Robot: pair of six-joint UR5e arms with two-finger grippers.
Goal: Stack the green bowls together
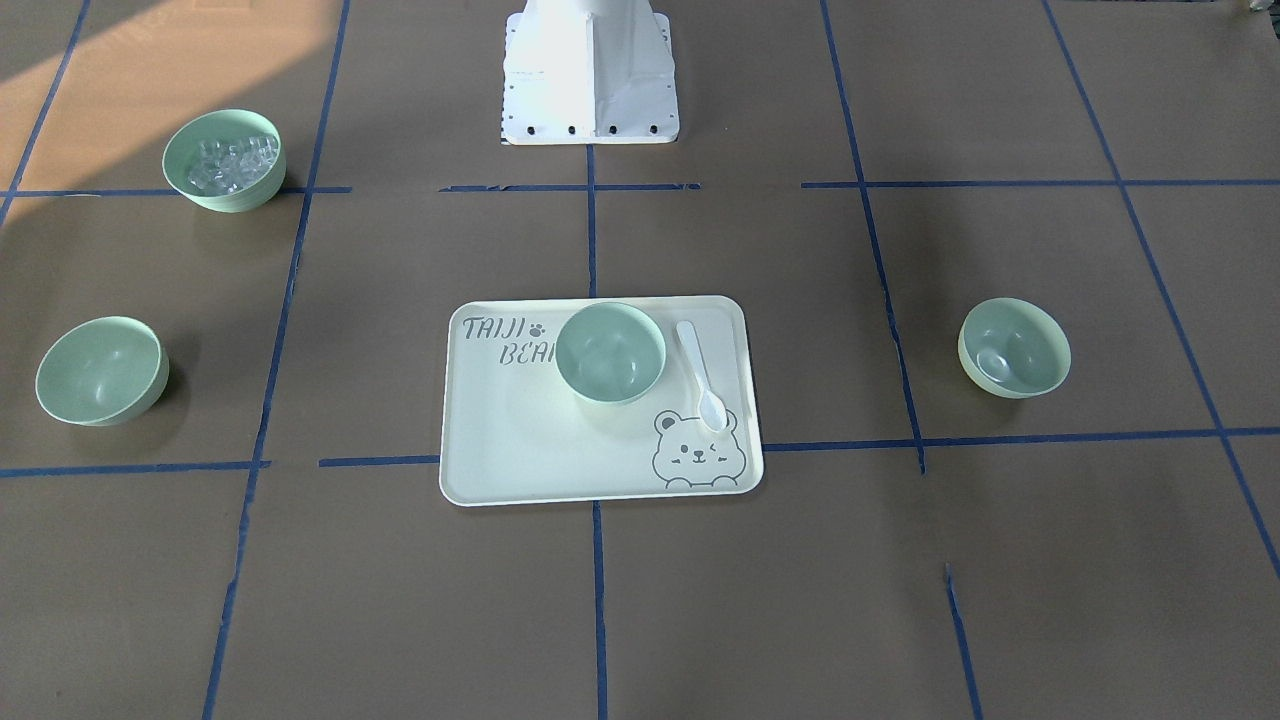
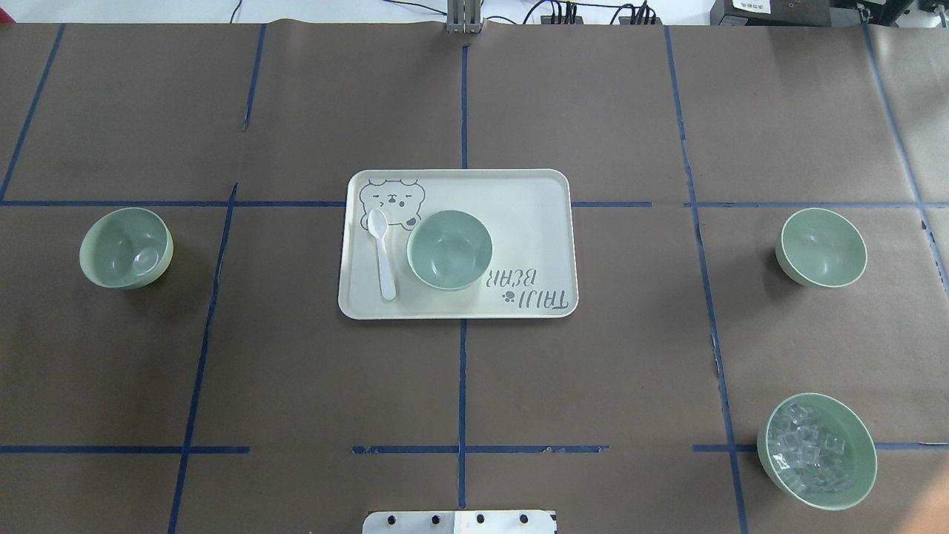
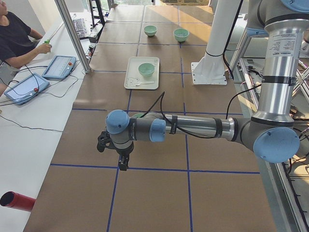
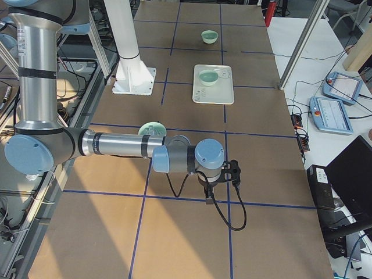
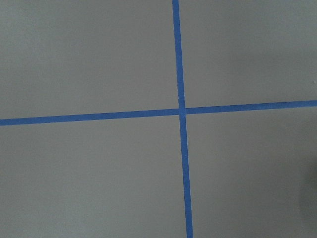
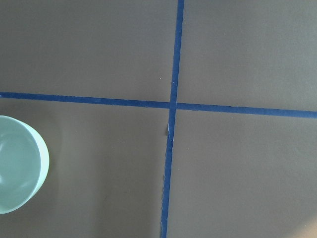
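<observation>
Three plain green bowls stand apart and upright. One sits on the cream tray (image 2: pixel 534 222), the middle bowl (image 2: pixel 449 249). One is on the table on my left, the left bowl (image 2: pixel 126 247). One is on my right, the right bowl (image 2: pixel 821 246). A plain bowl (image 6: pixel 17 163) shows at the left edge of the right wrist view. My left gripper (image 3: pixel 123 163) hangs over bare table beyond the left bowl. My right gripper (image 4: pixel 208 196) hangs over bare table at the other end. Both show only in side views, so I cannot tell if they are open or shut.
A green bowl with clear cubes (image 2: pixel 817 450) stands near the robot on my right. A white spoon (image 2: pixel 382 252) lies on the tray beside the middle bowl. The robot's base (image 1: pixel 590 75) is at the table's near middle. An operator (image 3: pixel 17 38) sits by the tablets.
</observation>
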